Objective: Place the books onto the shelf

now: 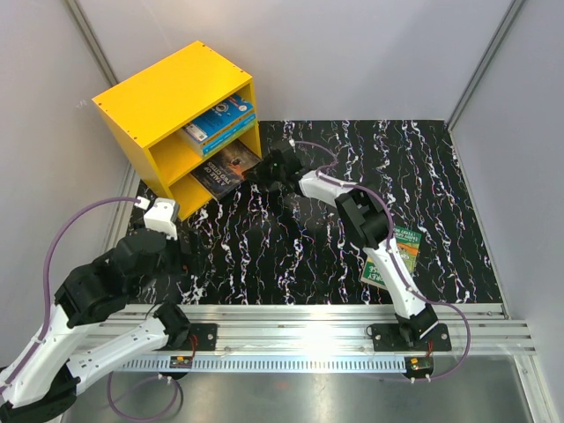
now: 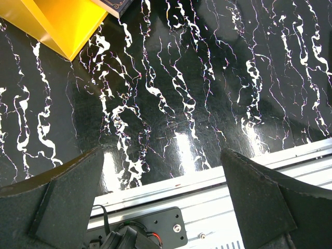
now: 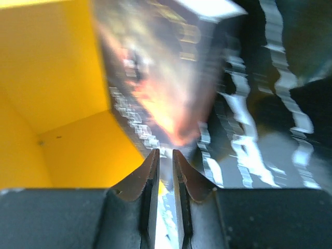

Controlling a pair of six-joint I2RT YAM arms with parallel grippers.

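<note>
Plainly, from above, one bright yellow boxy shelf (image 1: pixel 154 97) with two open compartments stands just ahead of the right hand (image 1: pixel 262 172). Two bright blue paperbacks (image 1: pixel 220 119) lie stacked in the upper compartment, above and beyond that hand. One dark paperback with an orange-lit cover (image 1: pixel 225 167) lies in the lower compartment, its near end jutting out of the front right at the fingertips. One green paperback with yellow lettering (image 1: pixel 401 251) lies flat on the black, white-veined worktop (image 1: pixel 300 256), well behind the hand and partly under its arm. That makes four books, three in the shelf and one to go.

From the left wrist, the left hand (image 2: pixel 161 151) gapes wide with nothing in it. Bare worktop lies below it, and the shelf's corner is just ahead to its left.

From the right wrist the picture is blurred. The jaws stand almost together with a thin slit between them, and the dark cover starts just past the tips. I cannot tell whether they pinch its edge.

The risks, as I judge them:
- If the hand backs away with the edge caught, it would drag the dark book out.
- An off-centre push could swing or buckle the thin book.
- The glossy green book, lying flat, may slide instead of lifting.
</note>
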